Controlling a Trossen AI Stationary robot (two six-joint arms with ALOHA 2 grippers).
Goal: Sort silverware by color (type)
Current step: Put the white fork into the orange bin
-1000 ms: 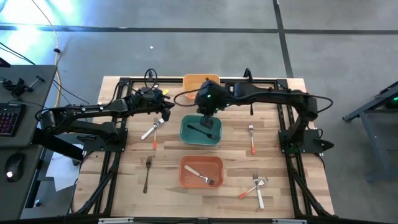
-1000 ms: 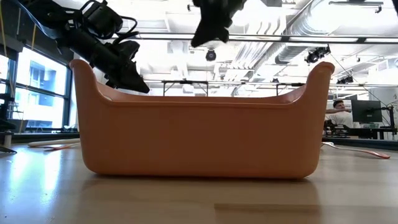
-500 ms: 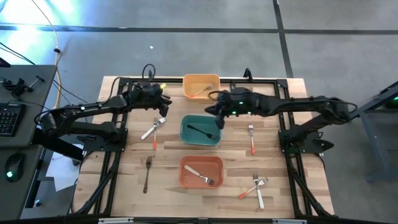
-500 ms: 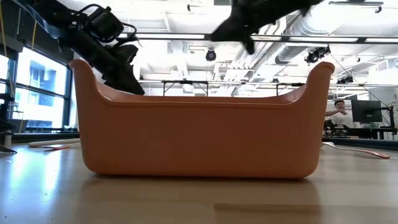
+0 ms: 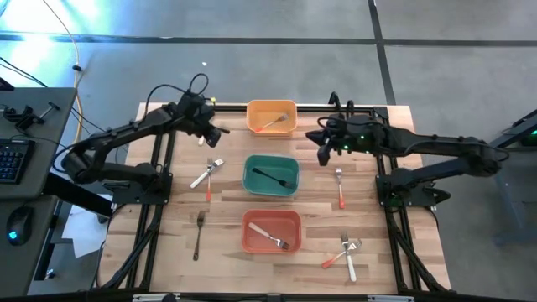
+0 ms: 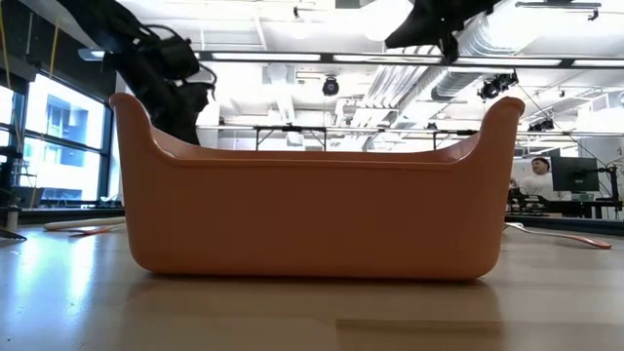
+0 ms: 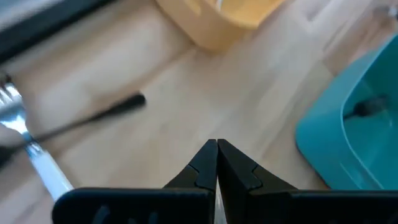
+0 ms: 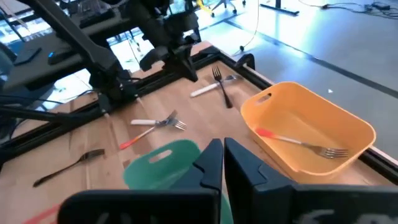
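My left gripper (image 5: 220, 132) is shut and empty, above the table's far left beside the yellow bin (image 5: 271, 117). Below it lie a black fork (image 7: 112, 107) and a white-handled fork (image 7: 34, 149). My right gripper (image 5: 321, 149) is shut and empty, in the air to the right of the green bin (image 5: 271, 176). A black fork (image 5: 273, 177) lies in that bin. The yellow bin holds a red-handled fork (image 8: 292, 142). A white-handled fork (image 5: 270, 236) lies in the red-orange bin (image 5: 271, 231).
Loose forks lie flat on the wood. A white one and a red one are crossed at the left (image 5: 207, 174), and a black one lies near left (image 5: 199, 233). A red one (image 5: 340, 186) is at the right, and two are crossed at near right (image 5: 346, 252). The black frame rails (image 5: 159, 168) run along both sides.
My right gripper has swung from above the green bin toward the table's right edge and tipped nearer level. My left gripper has moved toward the far edge, away from the crossed forks at the left. The black fork stays in the green bin.
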